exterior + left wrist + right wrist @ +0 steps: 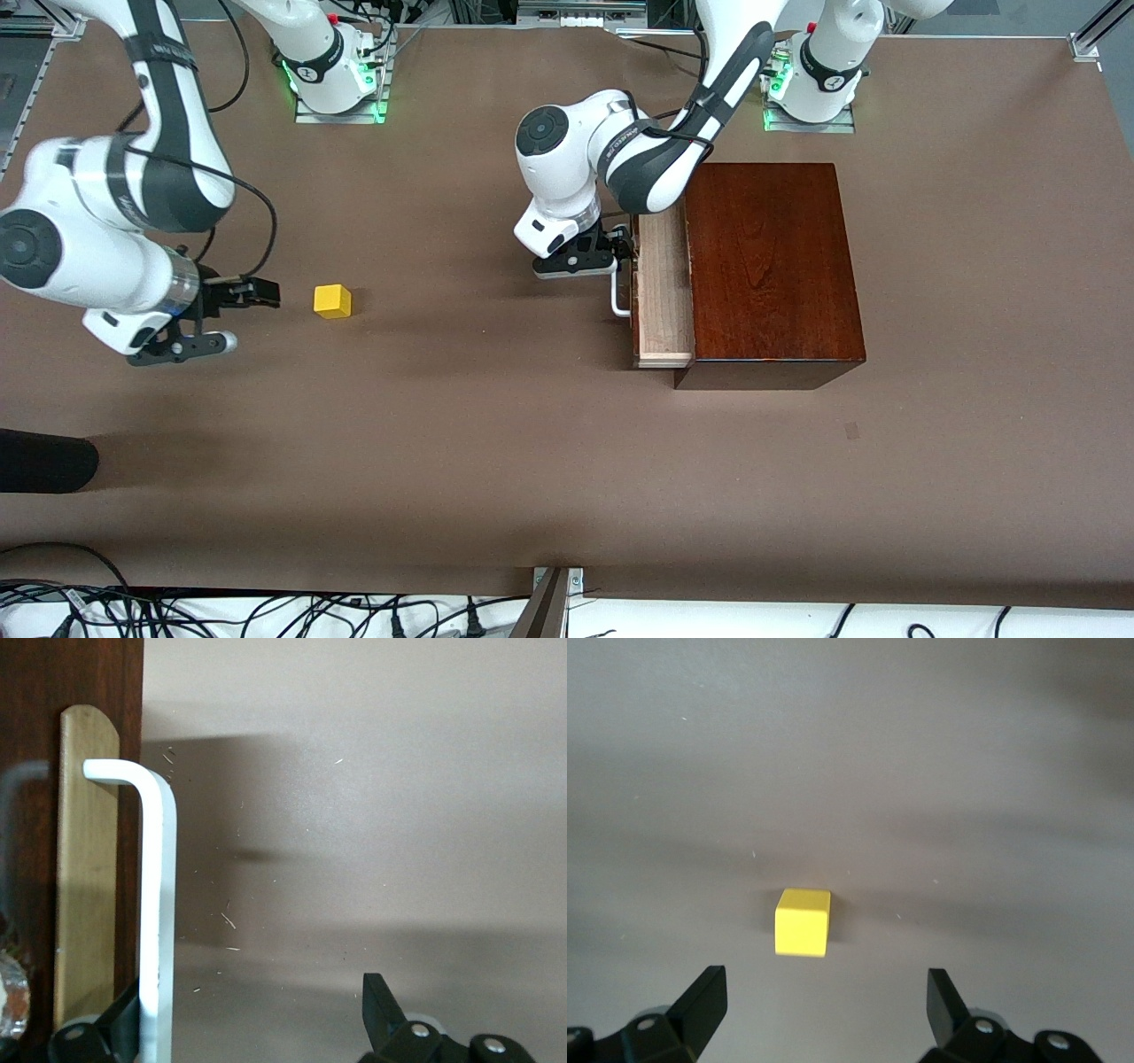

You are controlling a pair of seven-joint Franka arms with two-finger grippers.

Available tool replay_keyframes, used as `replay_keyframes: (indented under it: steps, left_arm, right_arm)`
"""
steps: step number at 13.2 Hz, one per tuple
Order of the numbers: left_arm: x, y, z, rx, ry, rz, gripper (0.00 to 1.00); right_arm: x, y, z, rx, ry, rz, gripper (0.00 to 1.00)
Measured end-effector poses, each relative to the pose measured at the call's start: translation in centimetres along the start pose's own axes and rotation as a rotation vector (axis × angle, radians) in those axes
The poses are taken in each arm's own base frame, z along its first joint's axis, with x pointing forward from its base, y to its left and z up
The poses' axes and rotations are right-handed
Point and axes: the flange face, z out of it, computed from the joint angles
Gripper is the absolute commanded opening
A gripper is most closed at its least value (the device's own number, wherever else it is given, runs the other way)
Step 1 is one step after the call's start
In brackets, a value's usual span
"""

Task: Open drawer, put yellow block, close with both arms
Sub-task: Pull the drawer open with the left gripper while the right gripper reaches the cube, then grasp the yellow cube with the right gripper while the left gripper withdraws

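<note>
Left gripper (620, 254) is standing open around white handle (617, 297), to pull drawer (663, 292), partly out | right gripper (232, 316) is moving open toward yellow block (332, 301), toward right arm's end from drawer, aiming for pickup.

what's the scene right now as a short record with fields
drawer: pulled partly out of the wooden box, inside bare
handle: white loop, one finger of the left gripper inside it, fingers apart
yellow block: on the table, toward the right arm's end, not held
right gripper: open, moving toward the block, block lies ahead of its fingers
block in drawer: not yet
</note>
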Motion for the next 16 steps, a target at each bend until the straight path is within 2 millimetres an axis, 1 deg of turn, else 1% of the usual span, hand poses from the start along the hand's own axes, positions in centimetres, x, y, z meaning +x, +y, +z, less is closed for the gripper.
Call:
replay_keyframes:
  steps: [2,4,5,7,8,9,11,12,13,15,16]
  left_arm:
    - [0.0,0.0,0.0,0.001,-0.001,-0.006,1.0]
    - [0.1,0.3,-0.4,-0.011,0.002,-0.009,1.0]
    - [0.2,0.9,-1.1,-0.035,0.01,-0.01,1.0]
    - [0.6,1.1,-2.4,-0.038,0.013,-0.018,1.0]
    - [0.8,1.1,-3.0,-0.034,0.013,-0.022,1.0]
    - [0.9,1.1,-3.6,-0.027,0.009,-0.026,1.0]
    - [1.3,0.5,-5.0,0.015,-0.012,-0.036,1.0]
    - [1.5,0.1,-6.1,0.037,-0.022,-0.031,1.0]
    - [1.8,-0.5,-7.6,0.057,-0.031,-0.009,1.0]
    - [2.6,-2.5,-10.7,0.08,-0.041,0.057,1.0]
    - [3.4,-3.9,-12.0,0.087,-0.046,0.09,1.0]
  right_arm:
    - [-0.3,-0.4,3.6,0.035,0.022,0.02,1.0]
    - [-0.7,-1.8,6.8,0.062,0.063,0.039,1.0]
    - [-1.2,-2.7,8.7,0.058,0.088,0.045,1.0]
    - [-2.8,-4.1,12.5,0.044,0.12,0.048,1.0]
    - [-3.5,-4.3,13.8,0.041,0.116,0.047,1.0]
    - [-3.8,-4.3,14.3,0.039,0.11,0.048,1.0]
    - [-4.0,-4.2,14.6,0.039,0.104,0.05,1.0]
    - [-4.1,-4.2,14.7,0.039,0.102,0.051,1.0]
    - [-4.3,-4.1,14.9,0.039,0.096,0.052,1.0]
    - [-5.2,-4.0,16.1,0.039,0.068,0.056,0.96]
    - [-5.7,-4.0,16.7,0.039,0.055,0.057,0.91]
